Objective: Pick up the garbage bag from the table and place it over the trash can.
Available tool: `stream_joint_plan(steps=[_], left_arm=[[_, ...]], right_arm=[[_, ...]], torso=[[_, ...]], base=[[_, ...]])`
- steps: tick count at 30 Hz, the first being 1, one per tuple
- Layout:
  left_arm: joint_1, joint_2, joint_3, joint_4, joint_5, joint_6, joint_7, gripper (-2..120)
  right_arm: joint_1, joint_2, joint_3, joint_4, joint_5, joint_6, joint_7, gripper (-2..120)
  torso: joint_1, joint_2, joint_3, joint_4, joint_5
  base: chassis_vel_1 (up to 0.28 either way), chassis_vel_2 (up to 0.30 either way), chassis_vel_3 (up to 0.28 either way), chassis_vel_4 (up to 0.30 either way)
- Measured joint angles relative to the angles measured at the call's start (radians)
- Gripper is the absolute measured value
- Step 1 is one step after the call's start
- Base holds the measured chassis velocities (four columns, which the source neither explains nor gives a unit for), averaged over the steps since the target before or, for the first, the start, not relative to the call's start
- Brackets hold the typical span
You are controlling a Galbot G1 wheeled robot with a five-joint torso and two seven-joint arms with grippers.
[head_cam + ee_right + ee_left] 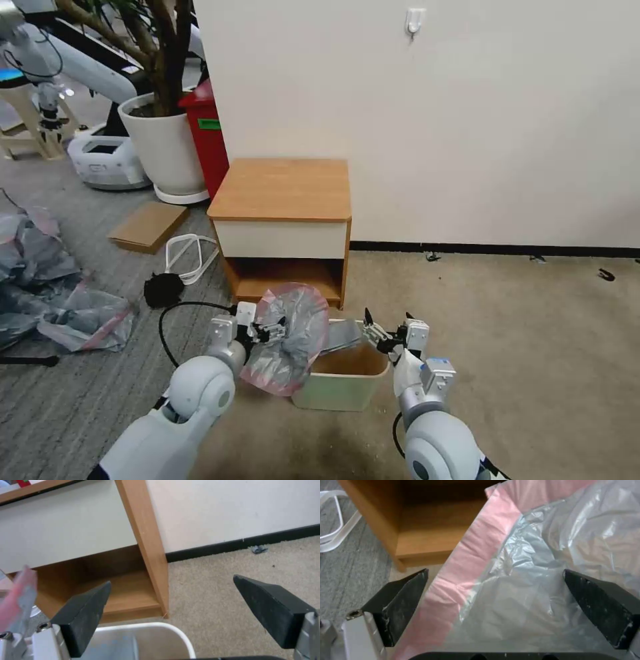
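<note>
The garbage bag, grey crinkly plastic with a pink rim band, hangs puffed up over the left side of the trash can, a pale-green bin on the carpet in front of the table. My left gripper is at the bag's left side. In the left wrist view the bag lies between the wide-apart fingers of the open left gripper. My right gripper hovers open over the bin's right rim. The right gripper holds nothing, above the bin's white rim.
Against the wall at back left stand a white plant pot and a tall red bin. A cardboard piece, a white strap loop, a black lump and a heap of plastic bags lie on the left floor.
</note>
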Motion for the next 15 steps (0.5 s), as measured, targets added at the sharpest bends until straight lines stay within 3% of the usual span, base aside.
stream_joint_plan(steps=[7,15], left_arm=[[-0.005,0.0,0.005,-0.004,-0.004,-0.008,-0.012,100],[0.064,0.079,-0.051,-0.123,-0.08,0.014,-0.011,100]], right_arm=[[-0.009,0.0,0.009,0.006,-0.001,0.001,0.0,95],[-0.026,-0.002,0.024,0.024,-0.003,0.004,-0.002,95]], torso=[[0.0,0.0,0.0,0.0,-0.0002],[0.0,0.0,0.0,0.0001,0.0]], base=[[0.0,0.0,0.0,0.0],[0.0,0.0,0.0,0.0]])
